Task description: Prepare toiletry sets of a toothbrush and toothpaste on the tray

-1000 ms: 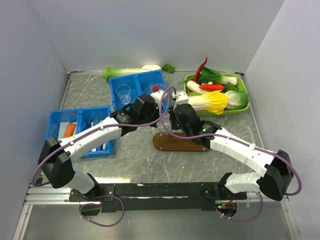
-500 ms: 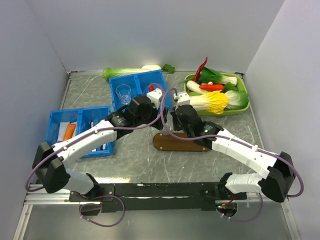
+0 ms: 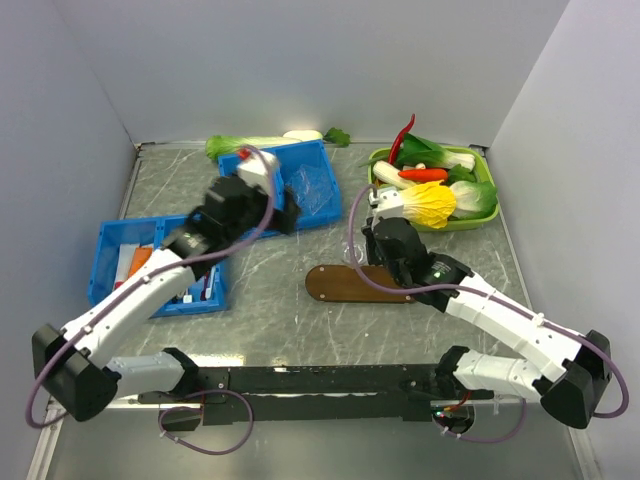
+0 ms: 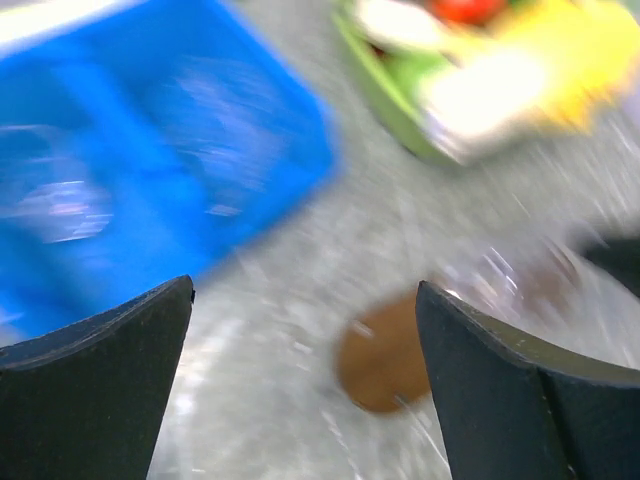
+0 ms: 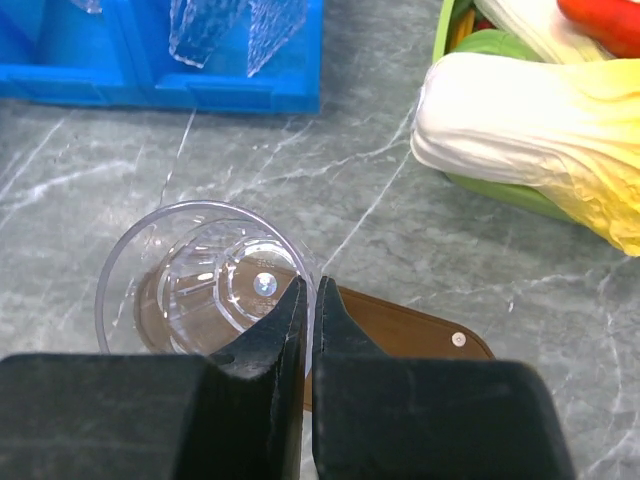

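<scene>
Swinging away from the tray since a second ago, the left arm now hangs over the rear blue bin [image 3: 300, 185], and the clear cup it had brought over is with the right arm. The left gripper [image 4: 305, 290] is spread wide with nothing between its fingers; its view is motion-blurred. The right gripper [image 5: 308, 288] is pinched tight on the near wall of the clear cup [image 5: 215, 275], one finger inside the rim and one outside.

The cup is held upright, mouth up, its base in the air above the table and tray [image 3: 345, 285]. The tray's long axis runs left to right in the overhead view, rounded ends at either side, and it lies on the table between the two arms.

No cup is on the tray yet. More clear plastic shows in the rear blue bin, but how many pieces I cannot tell. Two blue bins are in sight; the left blue bin [image 3: 110, 240] holds slim items too small to count. One green tray [image 3: 480, 215] of vegetables sits at the back right.
</scene>
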Available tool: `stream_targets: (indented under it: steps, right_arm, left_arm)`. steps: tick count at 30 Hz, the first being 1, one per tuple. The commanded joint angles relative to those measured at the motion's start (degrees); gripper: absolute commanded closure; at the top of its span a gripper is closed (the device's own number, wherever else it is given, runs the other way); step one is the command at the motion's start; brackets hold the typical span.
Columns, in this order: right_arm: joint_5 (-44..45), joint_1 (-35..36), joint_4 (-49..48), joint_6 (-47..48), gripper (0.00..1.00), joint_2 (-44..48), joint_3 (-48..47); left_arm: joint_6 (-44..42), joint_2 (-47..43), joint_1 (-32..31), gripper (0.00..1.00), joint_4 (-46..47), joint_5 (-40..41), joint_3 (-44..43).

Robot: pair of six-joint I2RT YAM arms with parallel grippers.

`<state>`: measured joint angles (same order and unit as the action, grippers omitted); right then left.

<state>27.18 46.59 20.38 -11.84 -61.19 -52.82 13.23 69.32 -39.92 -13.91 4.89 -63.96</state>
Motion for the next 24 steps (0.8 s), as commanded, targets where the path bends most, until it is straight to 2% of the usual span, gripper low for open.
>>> stream_targets:
  steps: [1, 3, 4, 7, 12, 24]
  right_arm:
    - [-5.7, -0.3, -3.3, 0.0, 1.0, 1.3, 1.6]
    - [-8.1, -0.3, -4.3, -1.4, 1.0, -0.6, 1.7]
    - [-10.5, -0.3, -4.6, -1.8, 1.0, -1.5, 1.5]
    - [-14.8, -0.1, -6.3, -3.3, 1.0, -5.5, 0.5]
    - [-20.1, -0.1, -8.4, -5.0, 1.0, -8.2, 0.6]
    - [-19.4, 0.3, -7.0, -5.3, 1.0, -13.0, 0.1]
  left_arm:
    - [4.2, -5.3, 11.1, 0.03, 4.2, -1.2, 0.9]
    - [3.9, -6.8, 12.4, 0.04, 4.5, 2.0, 1.6]
    - [2.9, -7.3, 12.4, 0.04, 4.3, 6.8, 1.8]
    - [1.4, -8.3, 12.4, 0.04, 5.3, 11.5, 3.1]
    - [1.4, -7.7, 12.4, 0.03, 5.3, 10.7, 3.1]
    - [1.1, -7.3, 12.3, 0.04, 5.3, 10.4, 3.1]
